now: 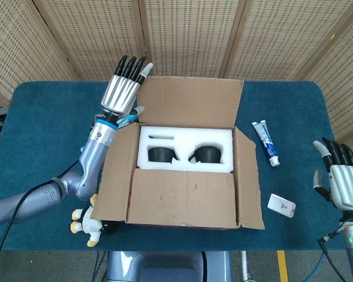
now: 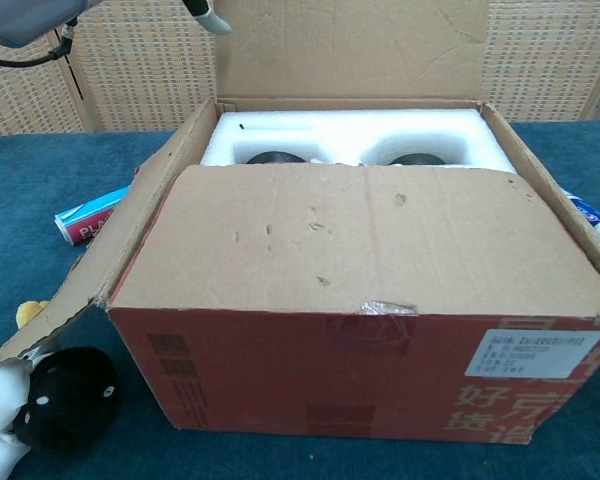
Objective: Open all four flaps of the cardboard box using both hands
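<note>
Occupying mid-table, the cardboard box (image 1: 185, 167) lay long axis left-right, opening upward, near flap (image 1: 181, 198) shut. Left hand (image 1: 121, 94), fingers extended and empty, stood beside the raised far flap (image 1: 193, 101); right hand (image 1: 343, 184) hovered spread, empty, near the table's right edge.

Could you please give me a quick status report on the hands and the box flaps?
Left hand open, beside the raised back flap. Right hand open, idle off the table edge. Near flap lies over the cardboard box; side flaps out. Nothing in the way.
</note>
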`<action>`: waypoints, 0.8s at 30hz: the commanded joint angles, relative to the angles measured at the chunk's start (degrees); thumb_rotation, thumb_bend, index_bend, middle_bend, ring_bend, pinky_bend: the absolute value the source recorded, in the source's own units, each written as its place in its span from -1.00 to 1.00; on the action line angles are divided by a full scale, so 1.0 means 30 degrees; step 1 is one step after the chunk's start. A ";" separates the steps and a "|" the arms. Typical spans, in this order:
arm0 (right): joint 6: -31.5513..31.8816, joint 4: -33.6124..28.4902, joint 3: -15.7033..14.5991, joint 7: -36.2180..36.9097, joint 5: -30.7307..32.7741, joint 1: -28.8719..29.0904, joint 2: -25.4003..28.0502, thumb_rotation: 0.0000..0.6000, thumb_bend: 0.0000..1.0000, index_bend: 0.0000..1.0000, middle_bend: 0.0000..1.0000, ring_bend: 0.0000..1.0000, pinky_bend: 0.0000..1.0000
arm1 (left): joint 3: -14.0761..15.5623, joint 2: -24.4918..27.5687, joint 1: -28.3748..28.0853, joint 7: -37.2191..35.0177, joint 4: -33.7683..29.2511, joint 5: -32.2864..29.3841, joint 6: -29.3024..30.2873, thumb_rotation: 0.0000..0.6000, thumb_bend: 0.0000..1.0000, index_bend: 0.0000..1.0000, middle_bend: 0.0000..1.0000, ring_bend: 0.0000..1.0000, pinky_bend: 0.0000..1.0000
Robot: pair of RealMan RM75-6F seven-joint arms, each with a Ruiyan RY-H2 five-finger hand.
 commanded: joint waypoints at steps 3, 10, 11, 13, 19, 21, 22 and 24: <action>0.0058 -0.0028 -0.0001 0.0029 -0.0013 -0.0060 0.0055 1.00 0.44 -0.80 -0.90 -1.00 -1.00 | -0.0193 0.0215 0.0111 -0.0490 -0.0508 -0.0389 -0.0104 0.68 -0.69 -1.00 -1.00 -1.00 -1.00; 0.0073 0.0031 -0.0022 0.0113 -0.0035 -0.0118 0.0048 1.00 0.44 -0.80 -0.90 -1.00 -1.00 | -0.0264 0.1605 0.0873 -0.2517 -0.3186 -0.0416 -0.0820 0.71 -0.67 -0.75 -1.00 -1.00 -1.00; 0.0058 0.0046 -0.0026 0.0127 -0.0040 -0.0115 0.0027 1.00 0.44 -0.80 -0.90 -1.00 -1.00 | -0.0276 0.1955 0.1033 -0.2849 -0.3835 -0.0693 -0.1169 0.71 -0.67 -0.71 -1.00 -1.00 -1.00; 0.0018 0.0071 -0.0041 0.0153 -0.0079 -0.0098 -0.0025 1.00 0.44 -0.80 -0.90 -1.00 -1.00 | -0.0303 0.2908 0.1343 -0.3468 -0.5364 -0.1592 -0.2114 0.72 -0.65 -0.59 -1.00 -1.00 -1.00; 0.0007 0.0107 -0.0058 0.0160 -0.0114 -0.0101 -0.0083 1.00 0.44 -0.80 -0.90 -1.00 -1.00 | -0.0315 0.4280 0.1611 -0.4450 -0.7231 -0.2958 -0.3406 0.29 -0.64 -0.39 -1.00 -1.00 -1.00; 0.0005 0.0116 -0.0056 0.0175 -0.0106 -0.0107 -0.0090 1.00 0.44 -0.80 -0.90 -1.00 -1.00 | -0.0275 0.4662 0.1691 -0.4843 -0.7698 -0.3209 -0.3780 0.12 -0.63 -0.34 -1.00 -1.00 -1.00; 0.0007 0.0122 -0.0054 0.0175 -0.0104 -0.0109 -0.0091 1.00 0.44 -0.80 -0.90 -1.00 -1.00 | -0.0252 0.4800 0.1724 -0.4997 -0.7866 -0.3274 -0.3909 0.08 -0.63 -0.33 -1.00 -1.00 -1.00; 0.0040 0.0123 -0.0051 0.0189 -0.0121 -0.0127 -0.0097 1.00 0.44 -0.80 -0.90 -1.00 -1.00 | -0.0177 0.5136 0.1831 -0.5431 -0.8302 -0.3420 -0.4254 0.00 -0.63 -0.27 -1.00 -1.00 -1.00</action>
